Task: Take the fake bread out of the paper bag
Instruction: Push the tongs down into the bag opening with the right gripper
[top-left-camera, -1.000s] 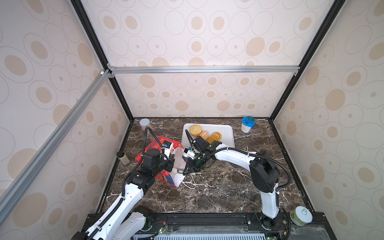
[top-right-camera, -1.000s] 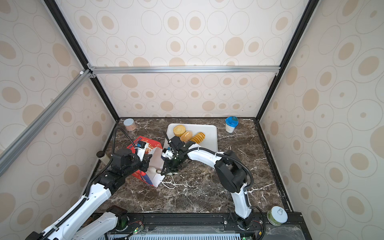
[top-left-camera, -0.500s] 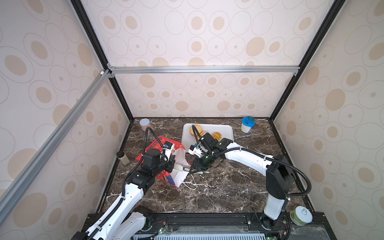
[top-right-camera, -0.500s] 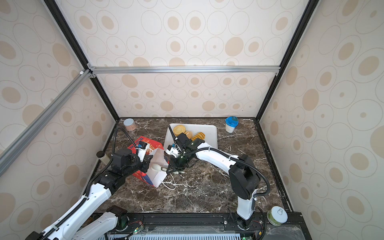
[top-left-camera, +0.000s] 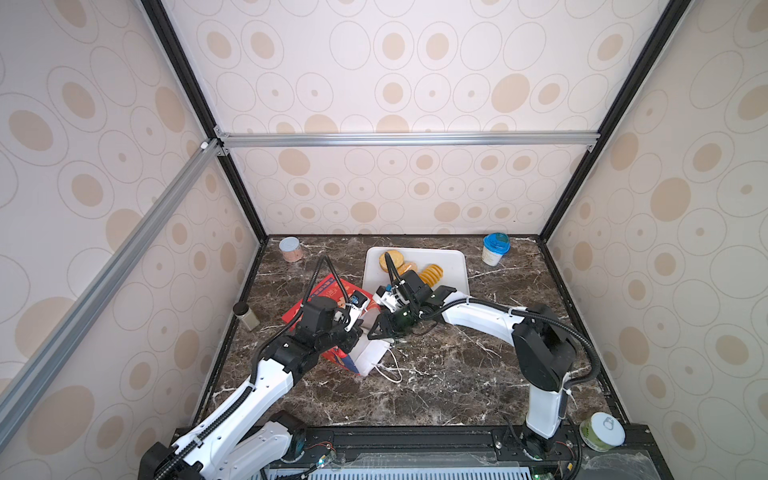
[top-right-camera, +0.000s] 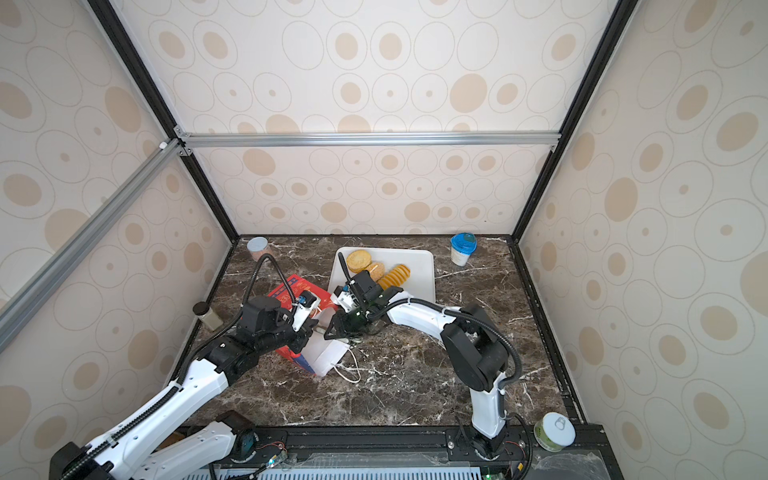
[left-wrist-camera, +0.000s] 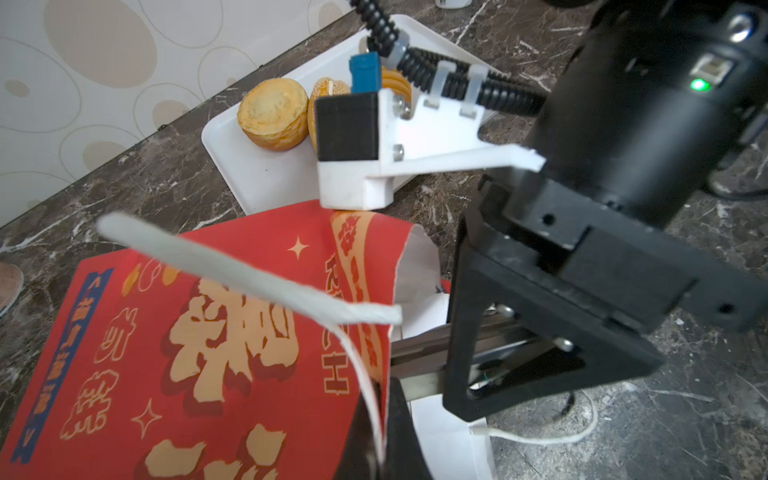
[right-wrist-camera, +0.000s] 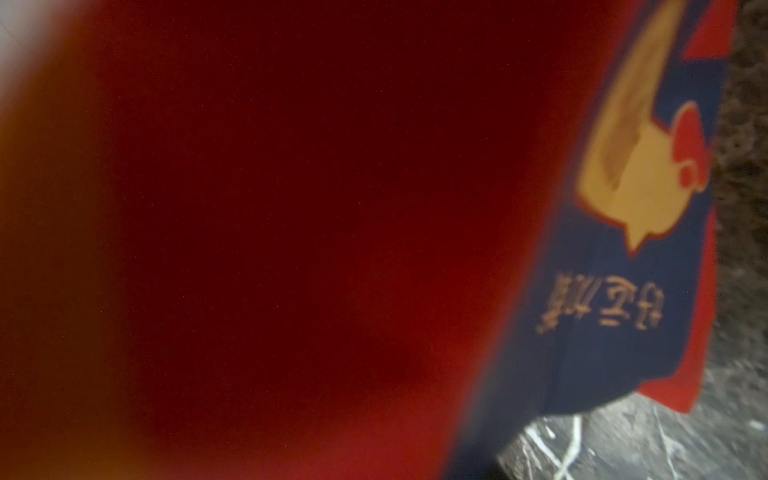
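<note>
The red paper bag (top-left-camera: 328, 291) (top-right-camera: 291, 291) lies on its side, its white-lined mouth toward the table's middle. My left gripper (top-left-camera: 356, 328) (left-wrist-camera: 380, 436) is shut on the upper rim of the bag (left-wrist-camera: 208, 332), pinching a white cord handle with it. My right gripper (top-left-camera: 380, 330) (top-right-camera: 332, 328) sits at the bag's mouth; its fingertips are hidden and the bag (right-wrist-camera: 332, 208) fills the right wrist view. On the white tray (top-left-camera: 453, 266) lie three pieces of fake bread: a round bun (top-left-camera: 390, 261), a seeded oval (top-left-camera: 410, 267) and a ridged loaf (top-left-camera: 431, 274). I cannot see into the bag.
A pale-lidded jar (top-left-camera: 289, 249) stands at the back left and a blue-lidded cup (top-left-camera: 494, 249) at the back right. A dark-capped bottle (top-left-camera: 246, 316) is by the left wall, a green can (top-left-camera: 602, 432) at the front right. A loose cord handle (top-left-camera: 390, 370) lies before the bag.
The right arm's elbow swung out to the right and came back, while its gripper stayed at the bag's mouth. The left gripper kept its hold on the rim.
</note>
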